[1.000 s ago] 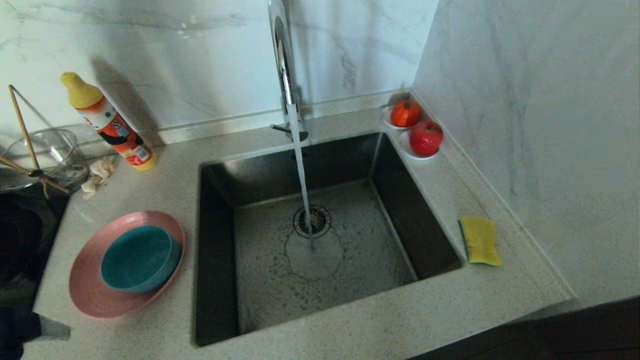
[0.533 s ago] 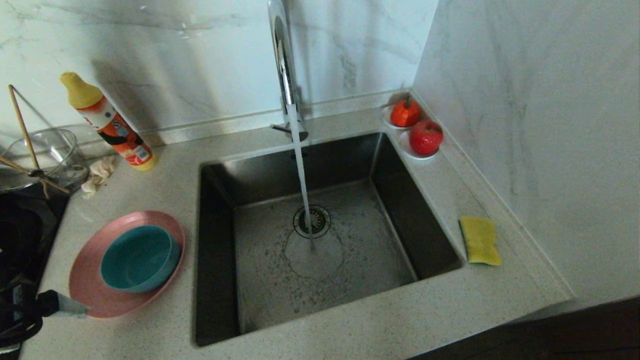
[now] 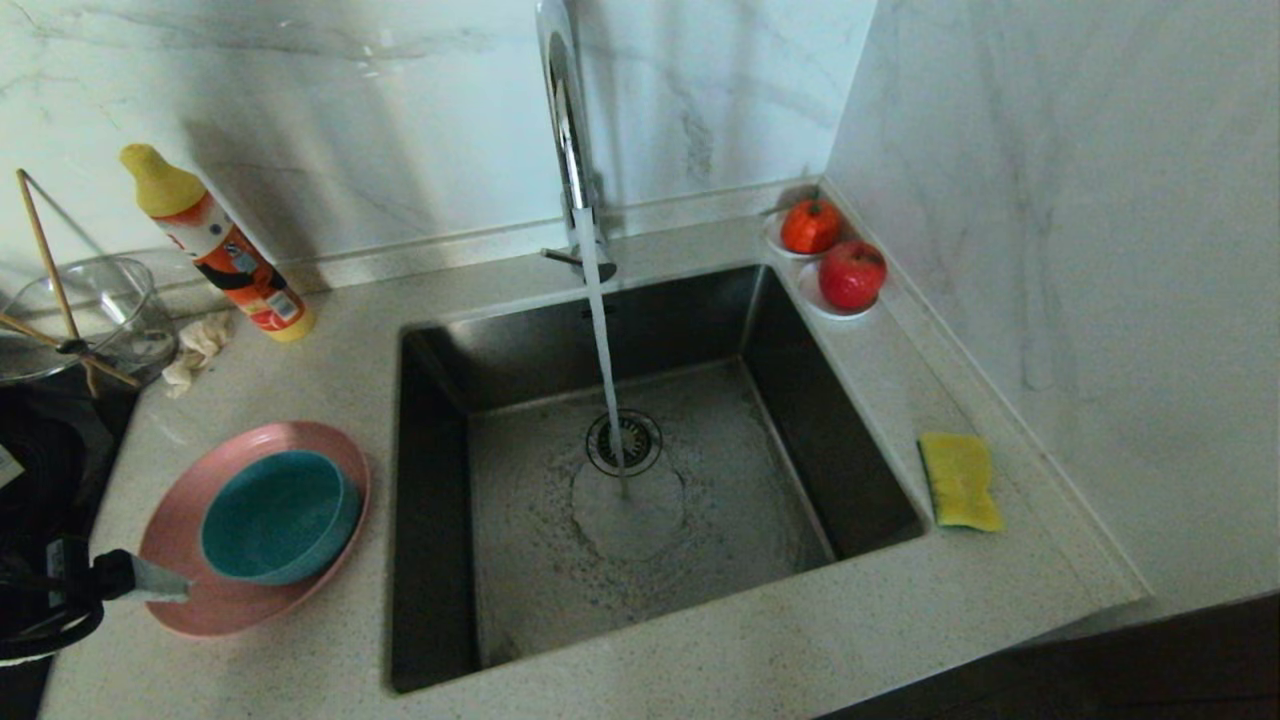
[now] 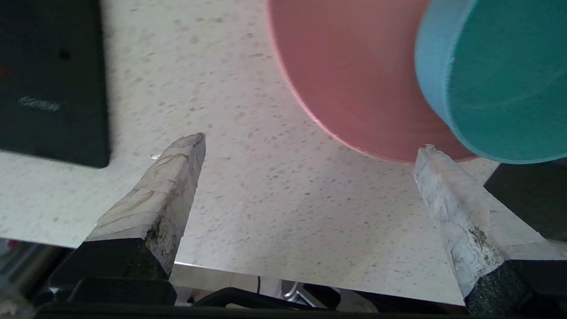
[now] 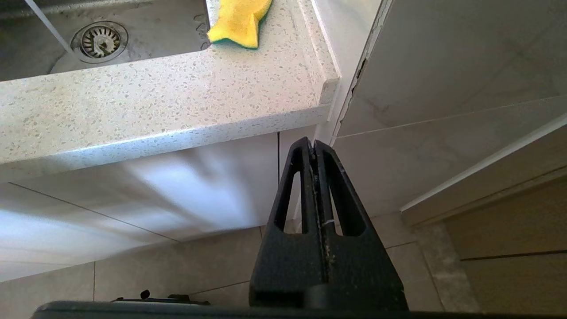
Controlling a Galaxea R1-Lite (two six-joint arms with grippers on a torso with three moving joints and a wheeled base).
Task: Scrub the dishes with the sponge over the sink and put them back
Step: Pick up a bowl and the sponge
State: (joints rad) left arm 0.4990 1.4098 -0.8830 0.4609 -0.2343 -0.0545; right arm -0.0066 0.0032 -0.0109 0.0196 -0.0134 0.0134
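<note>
On the counter left of the sink: pink plate with the teal bowl sitting inside it, both upright. Sponge way over on the opposite side, lying flat on the ledge to the right of the basin, yellow face up, green layer peeking out at the edge in the right wrist view. Tap running — stream landing just in front of the round drain.

Left gripper down at the near-left edge of the plate, spread wide with nothing between the taped fingers; one tip right at the plate's rim, can't tell if touching, the other over bare counter. Right gripper parked above counter level, just out past the front edge, pointing at the cabinet front — fingers pressed together, holding nothing.

Further out: orange bottle with yellow cap standing near the back wall, crumpled beige rag beside it, glass bowl with sticks at far left, two red fruits on white saucers in the back right corner.
</note>
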